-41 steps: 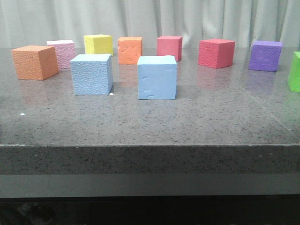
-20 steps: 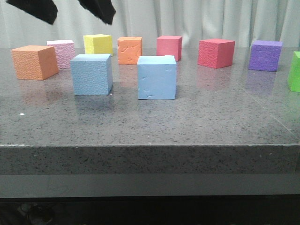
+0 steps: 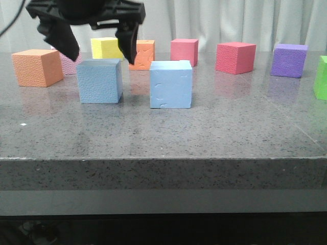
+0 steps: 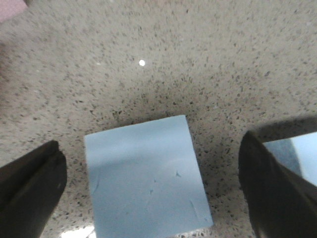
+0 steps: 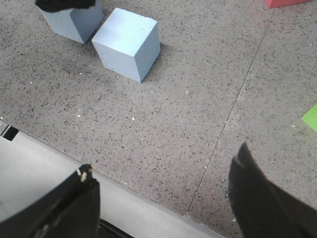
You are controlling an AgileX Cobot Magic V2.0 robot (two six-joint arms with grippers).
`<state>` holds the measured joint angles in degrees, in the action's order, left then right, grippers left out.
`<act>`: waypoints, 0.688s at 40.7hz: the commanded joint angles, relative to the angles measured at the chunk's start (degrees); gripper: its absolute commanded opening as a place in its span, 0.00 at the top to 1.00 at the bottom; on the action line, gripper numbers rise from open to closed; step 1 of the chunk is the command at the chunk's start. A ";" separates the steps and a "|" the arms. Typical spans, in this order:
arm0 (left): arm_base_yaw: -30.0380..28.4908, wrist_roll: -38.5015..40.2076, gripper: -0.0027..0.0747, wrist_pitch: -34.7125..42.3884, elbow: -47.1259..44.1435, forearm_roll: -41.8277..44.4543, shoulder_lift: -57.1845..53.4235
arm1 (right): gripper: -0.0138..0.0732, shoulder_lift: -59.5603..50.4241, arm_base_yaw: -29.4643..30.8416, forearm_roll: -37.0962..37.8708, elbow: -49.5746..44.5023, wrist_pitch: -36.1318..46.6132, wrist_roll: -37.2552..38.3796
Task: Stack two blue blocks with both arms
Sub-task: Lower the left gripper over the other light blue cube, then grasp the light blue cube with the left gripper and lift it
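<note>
Your left claw (image 3: 97,48) hangs spread wide above the left blue block (image 3: 99,80) on the desk (image 3: 163,132), fingers straddling it for a grasp; the right blue block (image 3: 171,84) sits just beside.

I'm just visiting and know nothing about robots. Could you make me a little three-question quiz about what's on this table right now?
1. True or false: the left hand is already squeezing the left blue block.
2. Which colour is the cube at the table's far right edge: A green, B yellow, C orange?
3. How many blue blocks stand on the table?

Key
1. False: the hand is open, a finger on either side above the block.
2. A: the green cube.
3. Two, counting the right blue block.
</note>
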<state>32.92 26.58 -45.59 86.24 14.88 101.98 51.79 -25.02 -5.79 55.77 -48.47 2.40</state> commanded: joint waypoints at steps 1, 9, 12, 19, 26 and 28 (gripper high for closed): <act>0.30 0.90 0.08 2.30 2.03 0.93 -1.12 | 0.21 -0.36 0.23 0.23 1.40 3.69 0.04; 0.30 1.92 0.16 2.08 2.03 1.04 0.56 | 0.21 -0.36 0.23 0.23 1.40 3.69 0.04; 0.30 2.03 0.28 2.08 2.03 1.04 0.56 | 0.21 -0.36 0.23 0.23 1.40 3.69 0.04; 0.30 2.03 0.50 2.08 2.03 1.04 0.56 | 0.21 -0.36 0.23 0.23 1.40 3.69 0.04; 0.30 1.35 0.56 0.32 2.27 2.61 -0.61 | 0.21 -0.36 0.23 0.23 1.40 3.69 0.04; 0.30 -0.69 0.56 0.09 2.40 2.59 -1.47 | 0.21 -0.36 0.23 0.23 1.40 3.69 0.04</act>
<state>32.92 27.57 -46.31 86.34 15.86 105.12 51.79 -25.02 -5.79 55.77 -48.47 2.40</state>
